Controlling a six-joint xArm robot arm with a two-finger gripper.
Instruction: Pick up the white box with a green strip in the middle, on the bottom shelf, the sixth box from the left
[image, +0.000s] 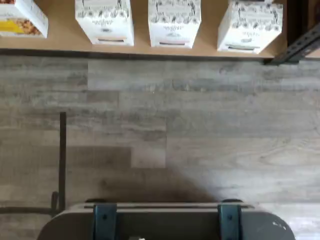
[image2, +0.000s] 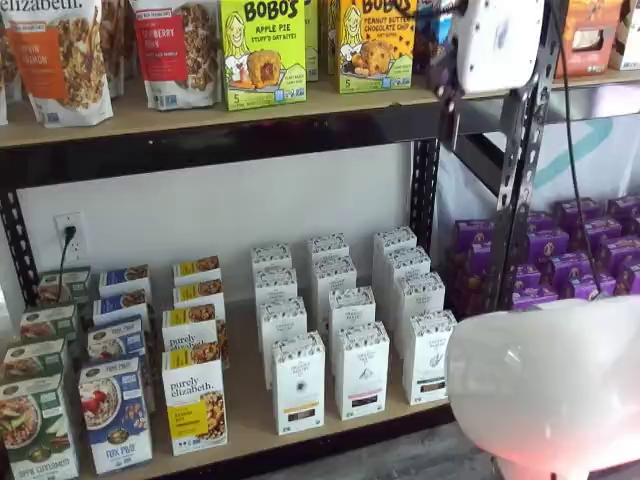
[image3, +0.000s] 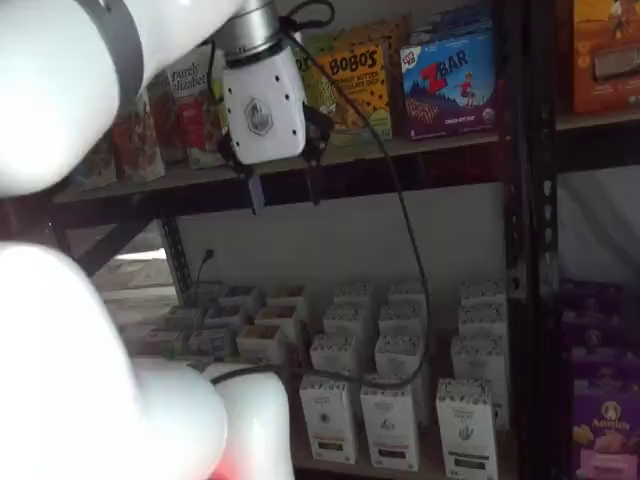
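The white box with a green strip stands at the front right end of the bottom shelf, heading the rightmost column of white cartons — a black upright rises behind that column, and the shelf's front edge lies just ahead of the box. A like carton with an orange strip stands two columns over, with gaps between the columns. The gripper hangs high, up by the upper shelf, well apart from the box — its two dark fingers show a gap between them, holding nothing. Open floor lies before the shelf.
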